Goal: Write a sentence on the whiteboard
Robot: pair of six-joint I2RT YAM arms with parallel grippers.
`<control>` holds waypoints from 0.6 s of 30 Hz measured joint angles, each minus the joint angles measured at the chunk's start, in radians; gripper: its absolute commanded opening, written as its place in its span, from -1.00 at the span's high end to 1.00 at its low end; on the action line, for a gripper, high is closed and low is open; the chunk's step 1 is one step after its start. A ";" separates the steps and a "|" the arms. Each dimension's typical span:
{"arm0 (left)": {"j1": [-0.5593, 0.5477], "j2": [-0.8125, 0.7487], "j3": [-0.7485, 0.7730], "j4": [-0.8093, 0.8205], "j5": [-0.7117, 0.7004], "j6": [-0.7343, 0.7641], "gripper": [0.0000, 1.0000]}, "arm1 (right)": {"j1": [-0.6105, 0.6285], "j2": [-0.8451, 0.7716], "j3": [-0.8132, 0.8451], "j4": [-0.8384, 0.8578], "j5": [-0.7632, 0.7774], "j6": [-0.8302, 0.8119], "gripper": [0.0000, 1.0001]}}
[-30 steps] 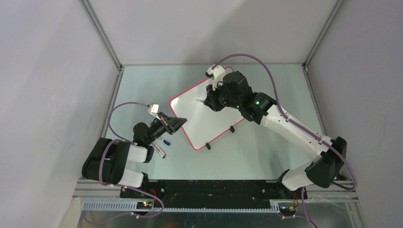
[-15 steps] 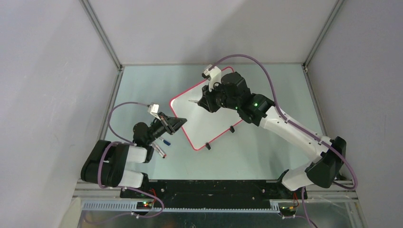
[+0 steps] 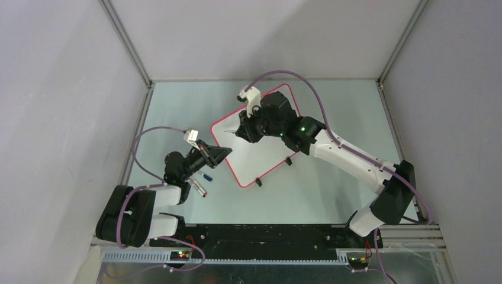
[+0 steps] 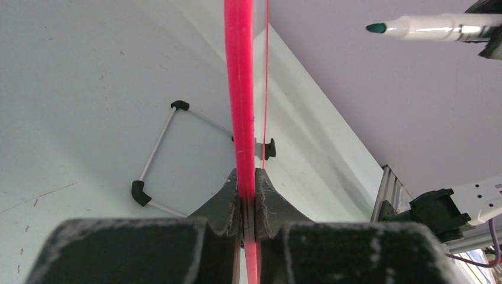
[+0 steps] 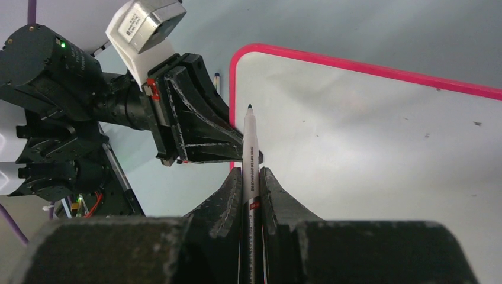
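The whiteboard (image 3: pixel 260 157), glossy white with a red-pink rim, lies tilted across the table with two black clip feet (image 3: pixel 258 182) on its near edge. Its surface shows no writing. My left gripper (image 3: pixel 225 153) is shut on the board's left rim, which appears edge-on in the left wrist view (image 4: pixel 240 89). My right gripper (image 3: pixel 241 131) is shut on a white marker (image 5: pixel 251 154) with its dark tip uncapped. The tip hovers over the board's left corner (image 5: pixel 367 136), close to the left gripper (image 5: pixel 234 148). The marker also shows in the left wrist view (image 4: pixel 426 26).
Two loose markers (image 3: pixel 202 181) lie on the pale green table beside the left arm. Grey walls with metal posts close in the table on three sides. A thin white rod with black elbow ends (image 4: pixel 157 160) shows left of the rim.
My right gripper has carried the marker leftward across the board toward its left corner and the left gripper. The left gripper has kept its hold on the rim without moving.
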 measured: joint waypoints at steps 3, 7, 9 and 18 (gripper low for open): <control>0.000 0.010 0.002 0.008 0.001 -0.002 0.93 | 0.013 0.027 0.035 -0.012 0.005 -0.002 1.00; 0.000 0.014 0.002 0.014 0.002 -0.003 0.93 | 0.034 0.062 0.086 -0.017 0.025 -0.003 1.00; 0.000 0.017 0.002 0.017 0.002 -0.003 0.93 | 0.044 0.076 0.101 -0.021 0.036 -0.006 1.00; 0.000 0.050 0.008 0.052 0.011 -0.019 0.93 | 0.070 0.102 0.117 -0.038 0.087 -0.010 1.00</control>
